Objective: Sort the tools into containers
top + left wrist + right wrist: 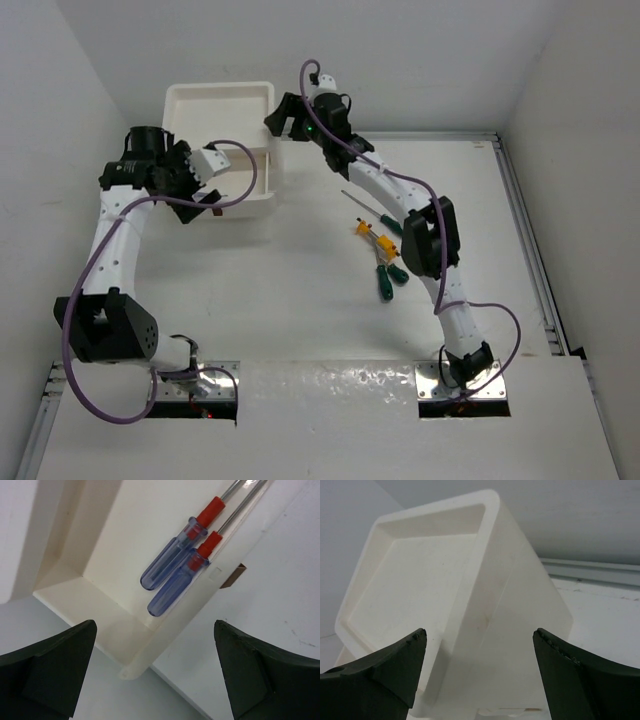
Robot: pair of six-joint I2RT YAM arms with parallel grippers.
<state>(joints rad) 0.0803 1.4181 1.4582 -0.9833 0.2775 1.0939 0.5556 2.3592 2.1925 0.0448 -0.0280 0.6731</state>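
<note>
The white container unit (220, 92) stands at the back left, with one drawer (252, 178) pulled out toward the front. Two blue-red screwdrivers (169, 564) (181, 584) lie side by side in that open drawer (107, 597), beside its brown tab (233, 577). My left gripper (200, 200) hovers open and empty over the drawer's front corner (155, 630). My right gripper (281, 118) is open and empty, its jaws either side of the unit's upper right corner (479, 632). The top tray (420, 580) holds nothing. Yellow-orange screwdrivers (370, 233) and green ones (386, 283) lie on the table.
The loose screwdrivers lie in a small cluster mid-table, partly under the right arm's forearm (430, 240). White walls close in the left, back and right sides. A metal rail (530, 250) runs along the table's right edge.
</note>
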